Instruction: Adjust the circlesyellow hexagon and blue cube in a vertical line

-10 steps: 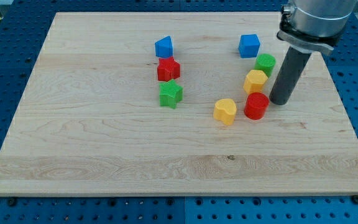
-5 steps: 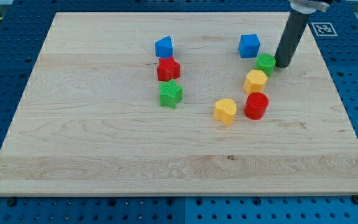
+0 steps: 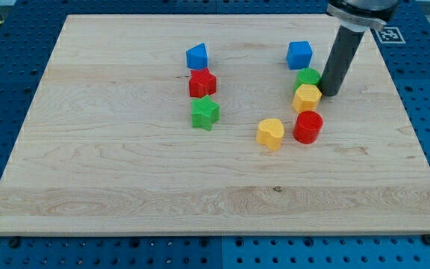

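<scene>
My tip (image 3: 329, 93) rests on the board at the view's right, touching the right side of the green circle (image 3: 307, 77) and right next to the yellow hexagon (image 3: 306, 98). The green circle sits directly above the yellow hexagon and touches it. The red circle (image 3: 307, 127) lies just below the hexagon. The blue cube (image 3: 299, 54) sits above the green circle, slightly to the left, with a small gap. These blocks form a rough column at the view's right.
A yellow heart-like block (image 3: 270, 133) lies left of the red circle. A second column at centre left holds a blue block (image 3: 197, 57), a red block (image 3: 201, 83) and a green star (image 3: 204, 113). The wooden board (image 3: 88, 187) sits on a blue pegboard.
My tip moved up from beside the red circle to the green circle, then down and left, pushing the green circle left against the yellow hexagon.
</scene>
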Motion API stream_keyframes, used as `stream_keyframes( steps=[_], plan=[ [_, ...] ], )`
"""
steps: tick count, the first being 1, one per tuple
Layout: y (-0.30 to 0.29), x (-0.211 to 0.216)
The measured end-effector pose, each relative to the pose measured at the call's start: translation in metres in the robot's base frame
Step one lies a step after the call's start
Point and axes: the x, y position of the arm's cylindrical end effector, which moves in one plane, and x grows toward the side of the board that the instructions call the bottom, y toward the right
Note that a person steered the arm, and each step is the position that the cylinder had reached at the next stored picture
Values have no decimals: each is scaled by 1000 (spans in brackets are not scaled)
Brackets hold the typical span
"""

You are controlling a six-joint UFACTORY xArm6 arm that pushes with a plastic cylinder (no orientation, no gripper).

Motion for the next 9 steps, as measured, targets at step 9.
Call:
stream_keyframes(
  steps=[9],
  plan=[
    [-13, -92]
  ],
)
